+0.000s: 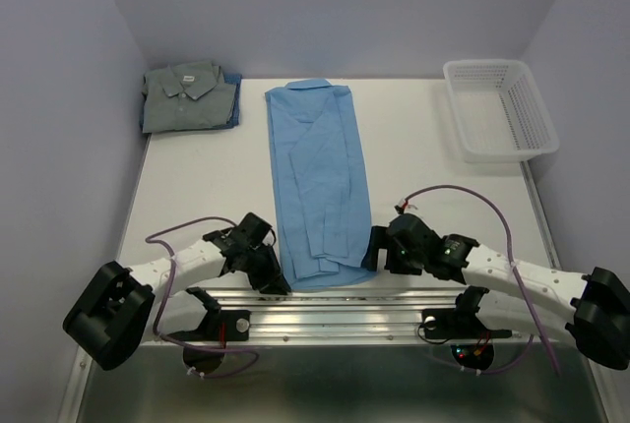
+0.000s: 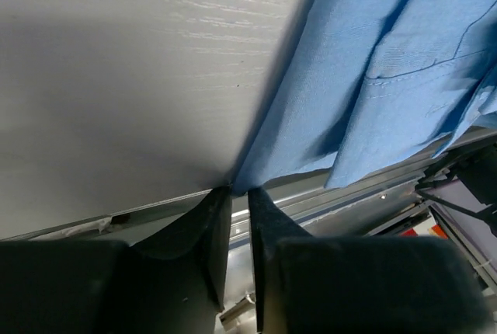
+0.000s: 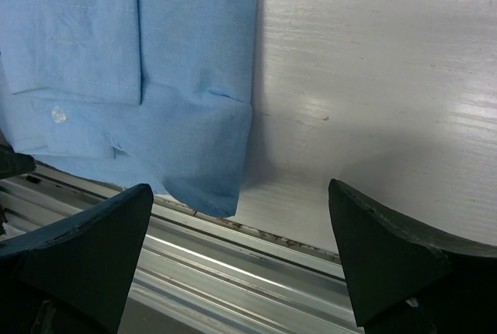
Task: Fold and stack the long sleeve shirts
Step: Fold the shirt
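Note:
A light blue long sleeve shirt [image 1: 320,177] lies folded into a long strip down the middle of the table, collar at the far end. Its near left corner [image 2: 237,186] sits pinched between the tips of my left gripper [image 2: 239,191], whose jaws stand almost together at the table's near edge [image 1: 279,280]. My right gripper [image 3: 240,186] is wide open at the near right corner of the shirt [image 3: 210,186], which lies flat just inside its left finger [image 3: 116,225], untouched. A grey-green shirt [image 1: 187,96] rests folded at the far left.
A white mesh basket [image 1: 497,108] stands at the far right. Blue cloth [image 1: 234,98] peeks out under the grey-green shirt. A metal rail [image 1: 335,307] runs along the near table edge, right below both grippers. Walls close in the table on three sides.

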Tool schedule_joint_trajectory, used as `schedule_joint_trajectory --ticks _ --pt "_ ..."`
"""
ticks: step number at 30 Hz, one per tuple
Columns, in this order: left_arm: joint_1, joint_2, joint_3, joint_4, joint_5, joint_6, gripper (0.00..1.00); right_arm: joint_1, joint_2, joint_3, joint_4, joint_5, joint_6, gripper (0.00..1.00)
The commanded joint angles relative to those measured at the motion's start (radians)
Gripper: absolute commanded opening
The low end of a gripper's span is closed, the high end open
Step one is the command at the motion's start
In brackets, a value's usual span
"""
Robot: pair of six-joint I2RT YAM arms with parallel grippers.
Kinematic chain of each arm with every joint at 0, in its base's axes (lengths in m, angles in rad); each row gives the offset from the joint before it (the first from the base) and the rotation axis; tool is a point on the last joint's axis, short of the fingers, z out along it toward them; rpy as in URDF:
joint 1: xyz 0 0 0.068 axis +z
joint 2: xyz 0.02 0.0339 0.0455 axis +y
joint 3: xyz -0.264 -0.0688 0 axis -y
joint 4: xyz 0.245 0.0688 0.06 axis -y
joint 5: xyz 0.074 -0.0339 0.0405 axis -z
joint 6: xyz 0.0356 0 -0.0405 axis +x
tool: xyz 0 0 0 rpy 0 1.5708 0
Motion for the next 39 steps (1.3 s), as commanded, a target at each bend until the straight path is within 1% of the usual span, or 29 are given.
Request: schedule_joint_trajectory --ticks 1,2,4,5,7,13,15,16,17,18,20,21,23,24,26,27,28,30,33,34,37,39 --pt "0.004 0.04 0.033 0.115 -0.027 0.036 0.22 -0.005 0.008 -0.013 0.063 -0.011 0.017 1.0" --pt "0.004 0.041 0.041 0.115 -0.018 0.04 0.15 -0.005 0.013 -0.019 0.07 -0.015 0.019 1.0" --pt "0.004 0.036 0.051 0.114 -0.012 0.042 0.07 -0.005 0.021 -0.023 0.087 -0.033 0.017 1.0" --pt "0.004 0.033 0.062 0.112 -0.007 0.043 0.0 -0.005 0.033 -0.025 0.109 -0.039 0.016 1.0" --pt "0.003 0.03 0.073 0.108 -0.007 0.05 0.0 -0.005 0.056 -0.023 0.124 -0.068 0.0 1.0" --pt "0.003 0.002 0.098 0.092 -0.021 0.062 0.0 -0.005 0.127 0.007 0.138 -0.084 -0.024 1.0" --pt "0.004 -0.03 0.107 0.089 -0.029 0.06 0.0 -0.005 0.128 0.009 0.159 -0.093 -0.035 0.97" --pt "0.003 -0.041 0.11 0.089 -0.03 0.06 0.0 -0.005 0.13 0.009 0.161 -0.094 -0.035 0.9" --pt "0.003 -0.06 0.119 0.085 -0.032 0.059 0.0 -0.005 0.131 0.012 0.162 -0.096 -0.036 0.86" --pt "0.004 -0.067 0.124 0.077 -0.033 0.06 0.0 -0.005 0.133 0.012 0.161 -0.102 -0.033 0.79" --pt "0.004 -0.079 0.134 0.056 -0.04 0.06 0.0 -0.005 0.14 0.009 0.161 -0.105 -0.023 0.75" --pt "0.004 -0.085 0.134 0.052 -0.04 0.06 0.0 -0.005 0.145 0.009 0.159 -0.135 -0.015 0.74" --pt "0.004 -0.099 0.13 0.051 -0.04 0.057 0.0 -0.005 0.156 -0.003 0.161 -0.162 -0.003 0.67" --pt "0.004 -0.102 0.128 0.052 -0.041 0.056 0.0 -0.005 0.16 -0.007 0.161 -0.162 -0.001 0.49" --pt "0.004 -0.102 0.13 0.059 -0.043 0.056 0.0 -0.005 0.166 -0.002 0.161 -0.145 -0.006 0.32" --pt "0.004 -0.102 0.137 0.066 -0.044 0.056 0.0 -0.005 0.174 0.015 0.161 -0.122 -0.019 0.18" --pt "0.004 -0.104 0.137 0.066 -0.044 0.056 0.0 -0.005 0.174 0.029 0.161 -0.117 -0.032 0.12" --pt "0.004 -0.104 0.157 0.071 -0.053 0.057 0.0 -0.005 0.177 0.085 0.159 -0.046 -0.079 0.06" --pt "0.004 -0.111 0.202 0.063 -0.084 0.062 0.0 -0.005 0.183 0.148 0.159 0.001 -0.13 0.05" --pt "0.006 -0.117 0.232 0.051 -0.114 0.063 0.0 -0.005 0.194 0.192 0.156 0.028 -0.159 0.04" --pt "0.009 -0.125 0.278 0.039 -0.168 0.071 0.0 -0.015 0.22 0.249 0.158 0.059 -0.199 0.02" --pt "0.024 -0.114 0.324 0.031 -0.211 0.085 0.0 -0.024 0.235 0.294 0.158 0.117 -0.216 0.01"
